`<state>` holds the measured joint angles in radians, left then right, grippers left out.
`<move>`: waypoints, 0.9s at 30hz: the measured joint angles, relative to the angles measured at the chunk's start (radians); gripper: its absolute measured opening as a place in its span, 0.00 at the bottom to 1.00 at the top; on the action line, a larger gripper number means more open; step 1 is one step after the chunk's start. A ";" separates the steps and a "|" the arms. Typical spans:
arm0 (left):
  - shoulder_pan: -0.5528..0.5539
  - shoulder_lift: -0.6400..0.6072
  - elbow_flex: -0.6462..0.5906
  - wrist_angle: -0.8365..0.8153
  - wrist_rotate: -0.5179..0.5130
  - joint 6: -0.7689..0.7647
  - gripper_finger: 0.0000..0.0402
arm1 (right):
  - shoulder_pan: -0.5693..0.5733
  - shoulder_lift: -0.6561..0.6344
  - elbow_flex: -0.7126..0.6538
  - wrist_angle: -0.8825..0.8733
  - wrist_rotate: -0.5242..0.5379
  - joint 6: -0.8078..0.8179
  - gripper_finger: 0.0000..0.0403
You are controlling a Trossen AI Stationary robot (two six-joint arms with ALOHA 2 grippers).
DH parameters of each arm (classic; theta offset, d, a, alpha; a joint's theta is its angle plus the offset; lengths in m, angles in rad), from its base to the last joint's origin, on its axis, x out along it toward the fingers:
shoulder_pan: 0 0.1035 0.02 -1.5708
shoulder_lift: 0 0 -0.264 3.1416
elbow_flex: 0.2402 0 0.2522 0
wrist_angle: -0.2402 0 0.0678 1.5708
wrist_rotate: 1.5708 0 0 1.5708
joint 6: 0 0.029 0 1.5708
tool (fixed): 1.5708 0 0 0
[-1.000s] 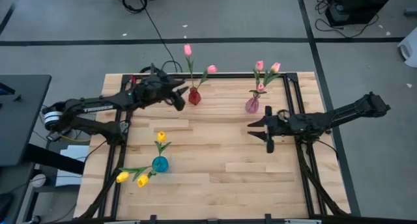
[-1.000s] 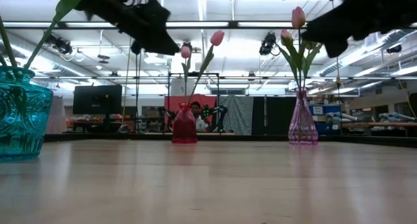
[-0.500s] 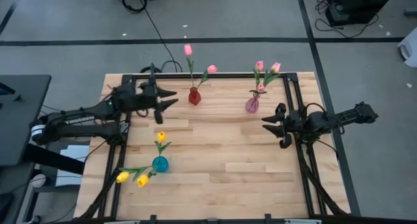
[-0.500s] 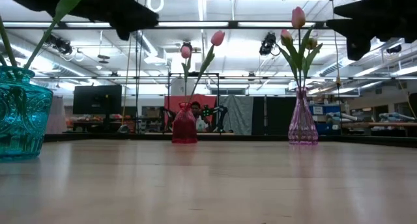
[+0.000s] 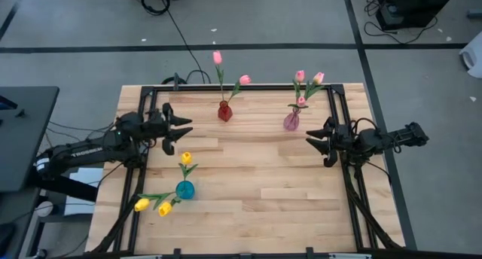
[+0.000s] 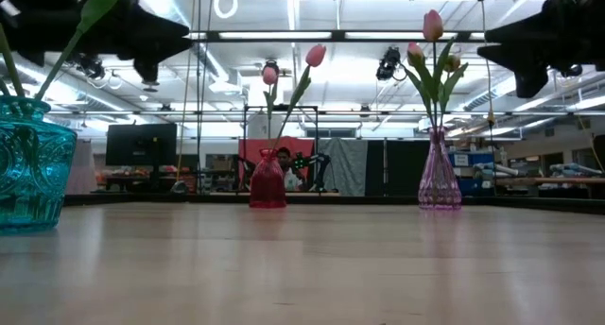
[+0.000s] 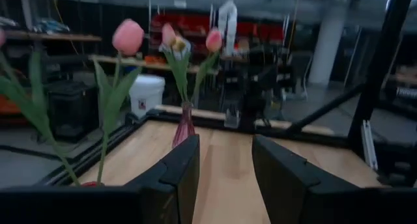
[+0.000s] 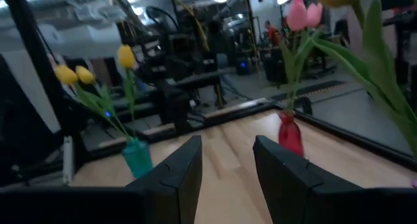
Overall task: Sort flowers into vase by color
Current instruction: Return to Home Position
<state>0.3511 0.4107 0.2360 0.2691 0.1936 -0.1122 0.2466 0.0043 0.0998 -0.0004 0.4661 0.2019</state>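
Tulips (image 5: pixel 245 80) stand in three small glass vases on the pale plank table (image 5: pixel 263 169). In the high view's lower left, three yellow tulips (image 5: pixel 187 158) sit in the blue vase (image 5: pixel 184 190), two of them drooping out to the left. At upper centre the squat red vase (image 5: pixel 224 111) holds two pink tulips (image 5: pixel 217 57). Just right of it the slender purple vase (image 5: pixel 291 122) holds three more. In the low view the blue vase is cut off at the left edge: its patterned glass shows, but its flower heads are out of frame. Both grippers there are only dark shapes in the upper corners. The left gripper (image 5: pixel 183 134) hangs at the table's left edge and the right gripper (image 5: pixel 319 148) at its right edge, each with its fingers spread apart.
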 joint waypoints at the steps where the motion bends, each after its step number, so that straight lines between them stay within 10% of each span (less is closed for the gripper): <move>1: 0.000 -0.036 -0.026 0.014 -0.005 -0.017 0.37 | 0.000 -0.001 0.004 -0.019 0.010 0.000 0.38; 10: -0.055 -0.260 -0.164 0.088 0.005 -0.085 0.37 | 0.000 0.002 0.003 -0.010 0.173 0.126 0.38; 27: -0.164 -0.311 -0.227 0.206 0.066 -0.180 0.37 | 0.000 0.002 0.002 -0.009 0.135 0.137 0.38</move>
<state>0.1867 0.0998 0.0086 0.4755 0.2592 -0.2922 0.2466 0.0063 0.1020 -0.0090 0.6014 0.3386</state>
